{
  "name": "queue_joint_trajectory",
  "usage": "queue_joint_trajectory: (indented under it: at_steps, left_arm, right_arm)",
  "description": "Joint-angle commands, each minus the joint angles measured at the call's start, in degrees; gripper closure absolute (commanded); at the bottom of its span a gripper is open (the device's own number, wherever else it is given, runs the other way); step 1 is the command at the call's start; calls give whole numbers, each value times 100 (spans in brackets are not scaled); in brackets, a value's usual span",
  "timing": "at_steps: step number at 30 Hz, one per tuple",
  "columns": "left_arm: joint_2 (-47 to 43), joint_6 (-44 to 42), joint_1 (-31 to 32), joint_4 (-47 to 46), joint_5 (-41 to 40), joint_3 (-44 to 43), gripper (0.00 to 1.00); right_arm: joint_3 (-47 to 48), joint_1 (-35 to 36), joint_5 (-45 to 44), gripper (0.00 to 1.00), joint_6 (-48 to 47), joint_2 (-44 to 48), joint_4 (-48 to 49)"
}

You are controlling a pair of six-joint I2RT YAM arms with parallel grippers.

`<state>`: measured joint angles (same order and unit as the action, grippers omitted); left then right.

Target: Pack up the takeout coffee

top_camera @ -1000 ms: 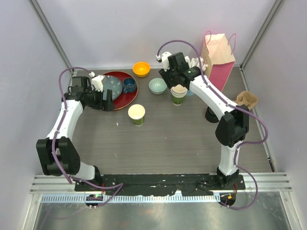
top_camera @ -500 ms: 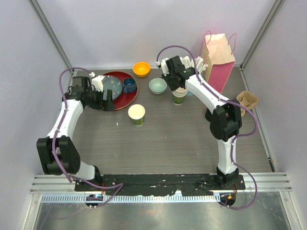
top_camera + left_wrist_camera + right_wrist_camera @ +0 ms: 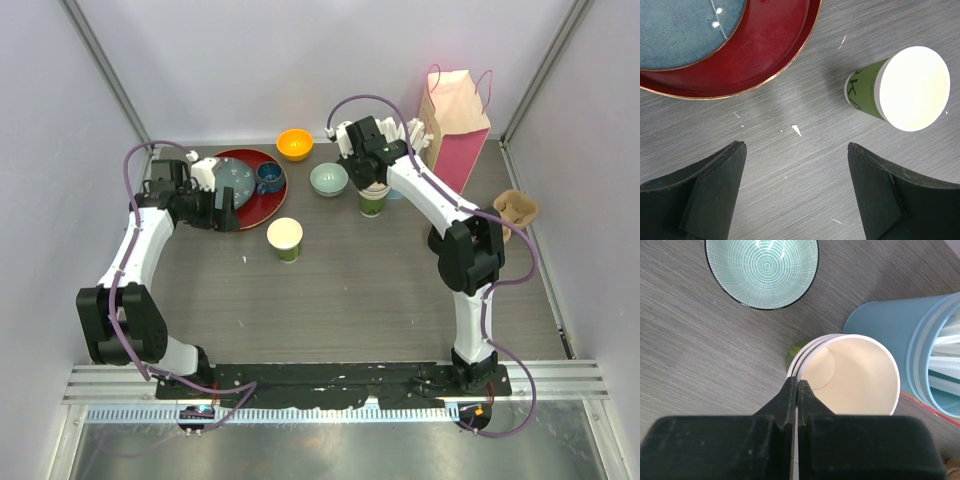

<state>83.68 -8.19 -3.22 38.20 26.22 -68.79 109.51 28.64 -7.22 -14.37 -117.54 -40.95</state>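
Note:
One green paper cup [image 3: 285, 238] stands open and lidless in the middle of the table; in the left wrist view this cup [image 3: 900, 87] is ahead and to the right. My left gripper [image 3: 224, 209] [image 3: 795, 145] hovers open over bare table beside the red tray, holding nothing. A nested stack of green paper cups [image 3: 373, 204] [image 3: 855, 372] stands further right. My right gripper [image 3: 371, 186] [image 3: 797, 382] is shut on the near rim of the stack's top cup, one finger inside and one outside. Black lids are partly in view behind my right arm.
A red tray [image 3: 262, 204] carries a blue plate and a dark blue mug [image 3: 268, 178]. An orange bowl [image 3: 294, 144] and a teal bowl [image 3: 328, 179] [image 3: 762, 270] sit behind. A light-blue cup of white sticks [image 3: 920, 350], a pink paper bag [image 3: 455, 125] and a cardboard carrier [image 3: 515, 208] are at the right.
My right gripper has come down onto the stacked cups and its jaws have closed on the top cup's rim. The left arm has not moved.

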Motion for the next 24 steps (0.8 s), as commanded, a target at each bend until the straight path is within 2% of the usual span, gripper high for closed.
queue_joint_trajectory:
  at_steps: [1,8,15,18,19,24]
  left_arm:
    - [-1,-34,-12,48,164,-240,13]
    - [-27,-43,-12,65,173,-257,14]
    - [-62,-52,-12,83,182,-249,13]
    - [-71,-60,-3,74,199,-248,14]
    - [-71,-43,-3,65,208,-257,14]
    - [104,158,260,127,208,-862,16]
  right_arm:
    - [272,-8,-51,99,84,609,-18]
    - [334,1,-271,99,-57,837,-53]
    - [150,-8,-86,99,13,820,-80]
    - [-200,1,491,99,171,873,191]
    - [-255,1,964,99,189,873,201]
    - [-535,18,749,99,172,925,280]
